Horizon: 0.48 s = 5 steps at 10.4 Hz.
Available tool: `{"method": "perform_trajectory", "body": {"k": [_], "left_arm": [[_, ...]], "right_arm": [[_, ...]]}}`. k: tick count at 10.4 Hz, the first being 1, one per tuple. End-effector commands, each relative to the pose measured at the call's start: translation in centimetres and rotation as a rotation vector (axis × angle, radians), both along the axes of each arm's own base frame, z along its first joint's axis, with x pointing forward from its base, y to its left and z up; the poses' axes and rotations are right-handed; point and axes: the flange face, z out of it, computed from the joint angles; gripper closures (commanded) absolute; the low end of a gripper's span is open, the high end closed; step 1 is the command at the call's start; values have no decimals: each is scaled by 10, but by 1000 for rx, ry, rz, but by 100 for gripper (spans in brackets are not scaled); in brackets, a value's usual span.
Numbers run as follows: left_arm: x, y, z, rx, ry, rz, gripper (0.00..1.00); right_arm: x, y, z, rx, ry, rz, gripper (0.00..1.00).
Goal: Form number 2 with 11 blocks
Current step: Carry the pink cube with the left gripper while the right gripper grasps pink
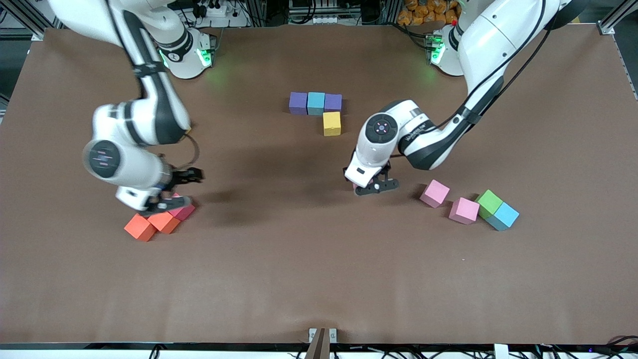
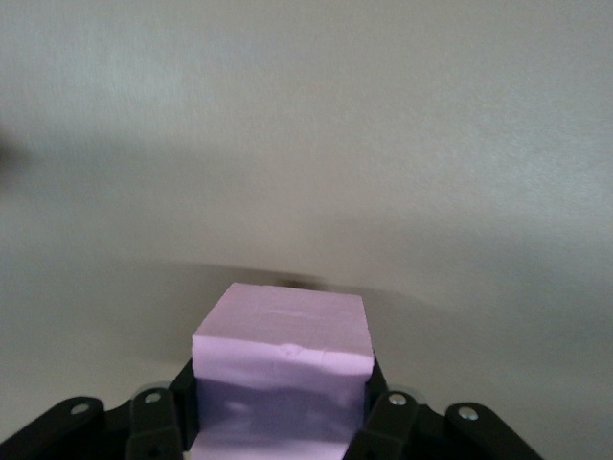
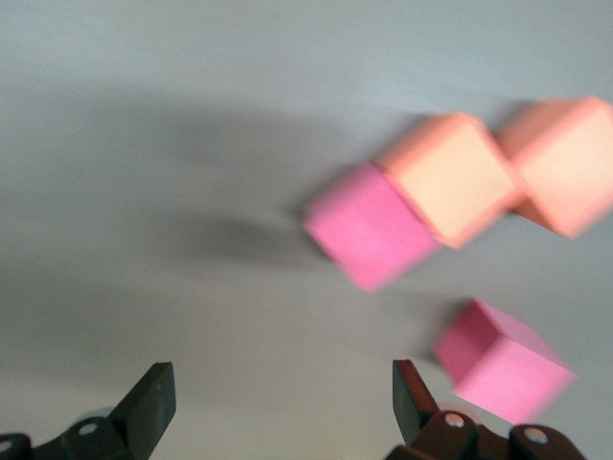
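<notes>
A row of purple (image 1: 298, 103), sky-blue (image 1: 315, 103) and purple (image 1: 333, 102) blocks lies mid-table, with a yellow block (image 1: 331, 123) in front of the second purple one. My left gripper (image 1: 371, 185) hangs low over bare table, shut on a pink block (image 2: 283, 331). Two pink blocks (image 1: 434, 193) (image 1: 464, 210), a green one (image 1: 489, 203) and a blue one (image 1: 503, 216) lie toward the left arm's end. My right gripper (image 1: 182, 189) is open and empty over two orange blocks (image 1: 139, 227) (image 1: 163, 222) and a crimson block (image 1: 183, 211).
The right wrist view shows the gripper (image 3: 280, 383) over bare mat, beside two crimson blocks (image 3: 369, 225) (image 3: 503, 359) and two orange ones (image 3: 450, 177) (image 3: 565, 163). The brown table mat (image 1: 319, 279) is bare toward the front camera.
</notes>
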Motion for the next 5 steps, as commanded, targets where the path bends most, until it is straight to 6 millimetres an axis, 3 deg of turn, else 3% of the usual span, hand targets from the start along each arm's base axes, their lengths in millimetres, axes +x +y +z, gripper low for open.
{"method": "perform_trajectory", "body": {"k": [1, 3, 5], "left_arm": [[-23, -23, 8, 2, 19, 70, 89], [-44, -46, 4, 2, 27, 13, 89], [-62, -62, 0, 6, 25, -44, 89]], "right_arm": [[-13, -106, 3, -9, 5, -38, 0], [-22, -180, -19, -21, 37, -176, 0], [-29, -214, -52, 32, 63, -304, 0]]}}
